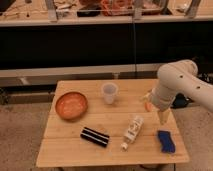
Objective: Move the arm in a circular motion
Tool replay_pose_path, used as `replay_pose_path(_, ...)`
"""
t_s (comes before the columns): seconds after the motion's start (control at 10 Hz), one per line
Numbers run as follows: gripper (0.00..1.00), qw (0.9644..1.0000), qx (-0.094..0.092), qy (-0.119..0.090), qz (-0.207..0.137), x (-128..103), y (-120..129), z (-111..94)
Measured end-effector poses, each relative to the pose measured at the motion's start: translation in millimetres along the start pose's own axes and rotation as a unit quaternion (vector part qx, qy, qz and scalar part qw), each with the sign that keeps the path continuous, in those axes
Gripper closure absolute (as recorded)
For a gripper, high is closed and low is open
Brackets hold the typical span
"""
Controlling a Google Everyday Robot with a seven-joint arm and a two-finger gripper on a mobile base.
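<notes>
The arm [176, 82] reaches in from the right and bends down over the right side of the worktop [70, 152]. Its gripper [162, 118] points down near the right edge, close to a blue object [165, 141]; it is open. An orange item [147, 106] shows just left of the arm. A bowl [71, 105], cup [109, 93], black bar [95, 136] and bottle [132, 131] lie further left.
</notes>
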Motion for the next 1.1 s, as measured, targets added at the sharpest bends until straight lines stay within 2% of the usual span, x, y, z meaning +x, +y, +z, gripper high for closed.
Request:
replay_pose_path(0.4,0.20,0.9988,-0.014,0.000,-0.047,-53,-21,3)
replay_pose_path(0.7,0.20,0.9973,-0.022,0.003,-0.070,-65,-24,4)
replay_pose_path(1.0,0.20,0.9940,-0.024,0.003,-0.106,-100,-48,8)
replay_pose_path(1.1,0.20,0.9919,-0.026,0.005,-0.124,-114,-57,11)
